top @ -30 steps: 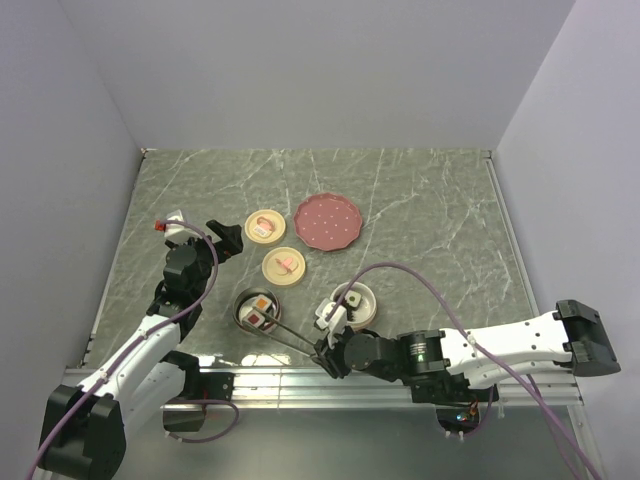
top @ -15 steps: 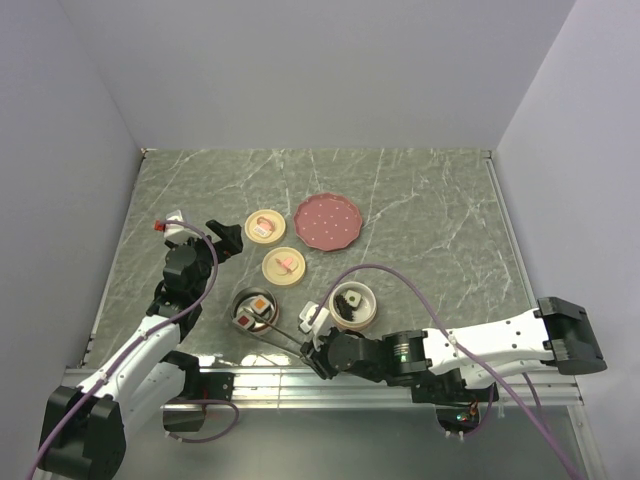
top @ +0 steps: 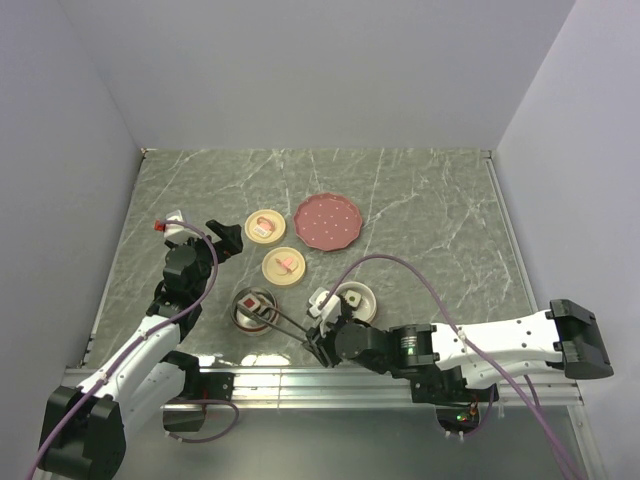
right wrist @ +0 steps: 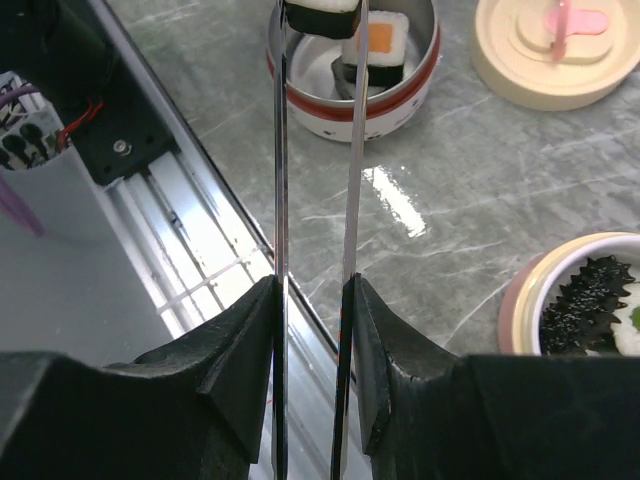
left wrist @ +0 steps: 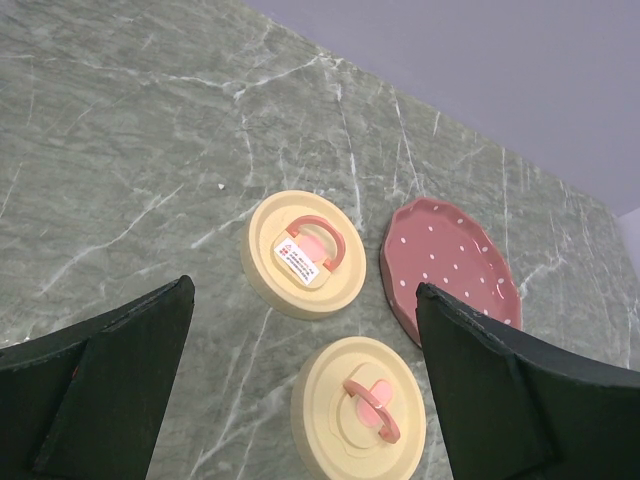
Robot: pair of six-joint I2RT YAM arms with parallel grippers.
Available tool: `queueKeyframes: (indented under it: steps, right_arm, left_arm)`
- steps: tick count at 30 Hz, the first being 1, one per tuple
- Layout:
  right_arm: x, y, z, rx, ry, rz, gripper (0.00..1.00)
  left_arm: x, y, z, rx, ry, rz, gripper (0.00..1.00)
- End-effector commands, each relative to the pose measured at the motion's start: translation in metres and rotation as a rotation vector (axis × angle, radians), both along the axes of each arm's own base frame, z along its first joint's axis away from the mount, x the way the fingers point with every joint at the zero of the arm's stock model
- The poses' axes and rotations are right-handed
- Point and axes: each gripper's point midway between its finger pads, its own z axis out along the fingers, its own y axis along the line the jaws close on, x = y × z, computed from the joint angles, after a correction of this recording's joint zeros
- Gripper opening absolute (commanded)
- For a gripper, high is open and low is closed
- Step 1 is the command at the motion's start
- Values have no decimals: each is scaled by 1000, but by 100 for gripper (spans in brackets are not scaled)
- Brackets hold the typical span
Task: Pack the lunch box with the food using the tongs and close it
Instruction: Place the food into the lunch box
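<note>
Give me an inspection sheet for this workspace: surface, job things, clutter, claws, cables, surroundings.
Surface: grey-green marbled table, no spills seen.
Job's things: tongs pinch one cube over the red-banded tin, which holds an orange-topped cube; second tin holds a dark piece; two cream lids lie off; pink dotted plate bare.
Clutter: nothing seen.
Claws: left claw open, holding nothing; right claw shut on the tongs.
Cables: right purple cable arches high; left purple cable hangs close.
Surroundings: plain pale walls on three sides.

Lids: far lid [left wrist: 305, 255] and near lid [left wrist: 358, 408], cream with pink handles, on marble table [left wrist: 120, 130].
Plate: pink dotted plate [left wrist: 450, 272] just beside both.
Gripper: left gripper [left wrist: 302, 290] spread wide.
</note>
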Motion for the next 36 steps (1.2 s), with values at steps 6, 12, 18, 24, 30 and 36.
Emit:
queueKeyframes:
  steps: [6, 12, 18, 24, 30, 36]
  right_arm:
    - [9, 16, 14, 66, -2, -17, 11]
    - [6, 23, 14, 62, 0, 7, 11]
    - [3, 28, 13, 62, 11, 29, 11]
    - [1, 31, 16, 71, 11, 43, 11]
    - [-2, 32, 18, 76, 14, 56, 11]
    - [-4, 37, 15, 66, 23, 71, 11]
  left_arm:
    - [1, -1, 14, -21, -53, -5, 99]
    - [1, -1, 13, -21, -51, -6, 100]
    - [1, -1, 15, -22, -56, -5, 100]
    - [1, -1, 14, -23, -54, -5, 99]
    - [1, -1, 14, -21, -53, -5, 100]
    - [1, -1, 14, -23, -53, -3, 100]
